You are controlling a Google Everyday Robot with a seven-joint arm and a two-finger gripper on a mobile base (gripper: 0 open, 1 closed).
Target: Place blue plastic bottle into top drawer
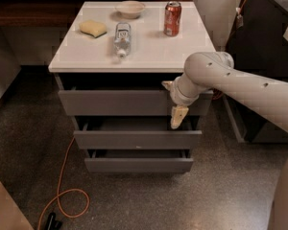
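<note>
The blue plastic bottle, clear with a white cap, lies on its side on the white cabinet top, cap toward the front. The top drawer has a grey front that stands slightly out, with a dark gap above it. My gripper is at the right end of that drawer front, hanging down over it, well below and to the right of the bottle. The beige arm reaches in from the right.
A red soda can stands at the back right of the top, a small bowl at the back and a yellow sponge at the left. Two narrower drawers below stick out. An orange cable lies on the floor. A dark cabinet stands at right.
</note>
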